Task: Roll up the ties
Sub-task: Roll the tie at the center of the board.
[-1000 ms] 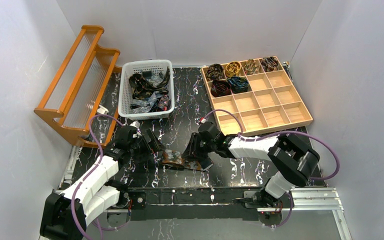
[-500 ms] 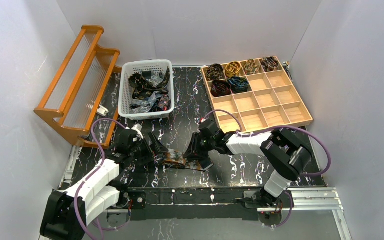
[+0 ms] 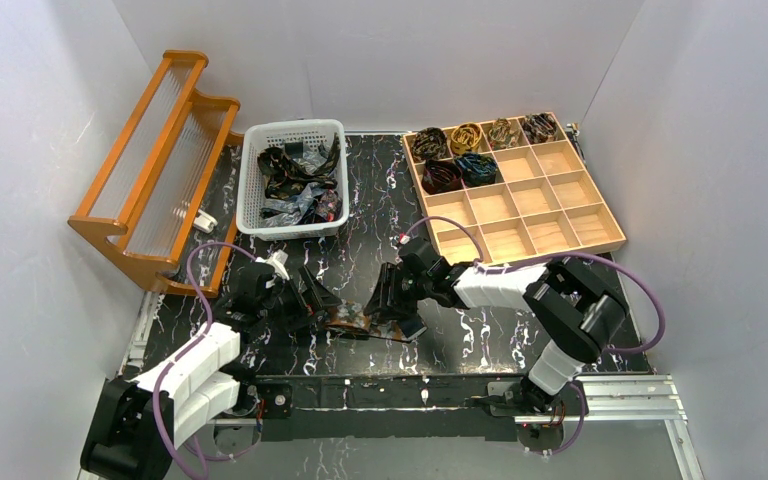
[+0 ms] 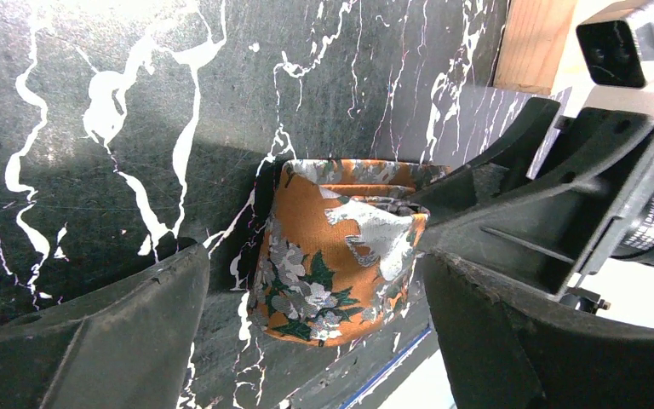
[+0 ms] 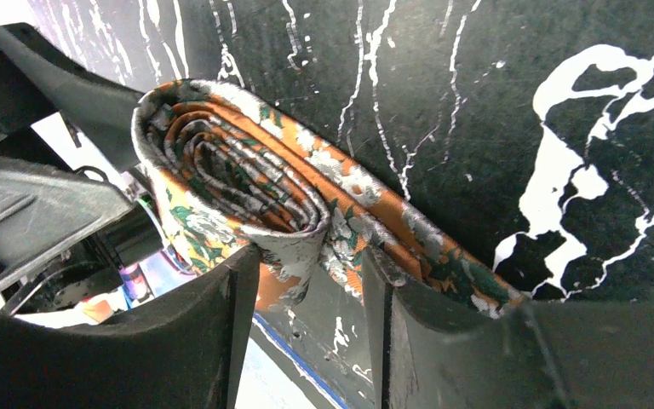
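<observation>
- The tie [image 3: 346, 318], orange with pale flowers and green leaves, sits rolled into a coil on the black, white-veined worktop [image 3: 360, 230]. It is low in the middle of the overhead view, near the front edge, between the two arms.
- The left jaws stand wide open with one finger [image 4: 94, 341] on each side of the coil. In the left wrist view the coil sits in the gap, clear of the lower-left finger and just beside the lower-right one. They hold nothing.
- The right jaws are about half open, straddling the coil's rounded near end at the bottom middle of the right wrist view. The cloth lies against one finger [image 5: 179, 341], but a gap shows before the other, so nothing is pinched.
- The coil's spiral of layers shows end-on at the upper left of that view.
- A white basket [image 3: 250, 185], upper left of centre, holds a tangle of loose dark ties [image 3: 295, 180].
- A wooden tray [image 3: 530, 235] at upper right has six coils [image 3: 477, 168] in its top-left compartments: four in the top row, two in the next.
- An orange rack [image 3: 150, 170] stands at far left.
</observation>
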